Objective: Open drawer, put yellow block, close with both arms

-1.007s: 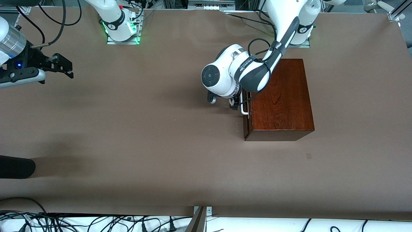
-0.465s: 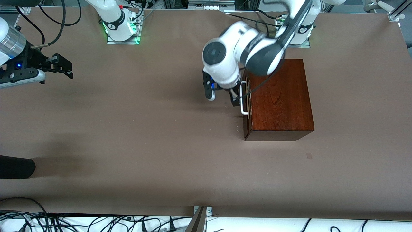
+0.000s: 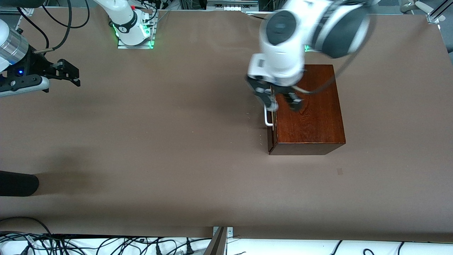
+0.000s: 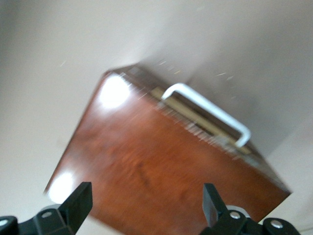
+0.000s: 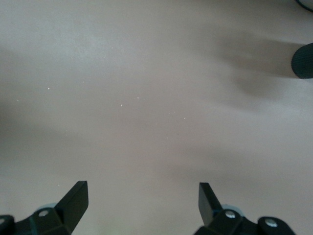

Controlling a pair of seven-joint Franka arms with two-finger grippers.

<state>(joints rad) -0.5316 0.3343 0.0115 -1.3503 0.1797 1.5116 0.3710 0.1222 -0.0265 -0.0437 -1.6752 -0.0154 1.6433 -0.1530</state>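
Note:
The dark glossy wooden box [image 3: 308, 113] stands toward the left arm's end of the table. Its drawer front [image 3: 271, 140] sits in against the box, and the white loop handle [image 3: 268, 119] sticks out toward the right arm's end. My left gripper [image 3: 284, 105] hangs open in the air over the box's top edge above the handle, holding nothing. The left wrist view looks down on the box top [image 4: 161, 166] and handle [image 4: 210, 111] between the open left gripper [image 4: 146, 205]. My right gripper [image 3: 77, 78] waits open over bare table [image 5: 143, 200]. The yellow block is out of view.
A dark rounded object [image 3: 17, 183] pokes in at the table edge at the right arm's end, also visible in the right wrist view [image 5: 303, 59]. The two arm bases [image 3: 132, 33] stand along the table edge farthest from the front camera. Cables hang along the nearest edge.
My left gripper has left the drawer handle, risen and swung over the box top. The drawer and box have not shifted. The right arm has stayed still.

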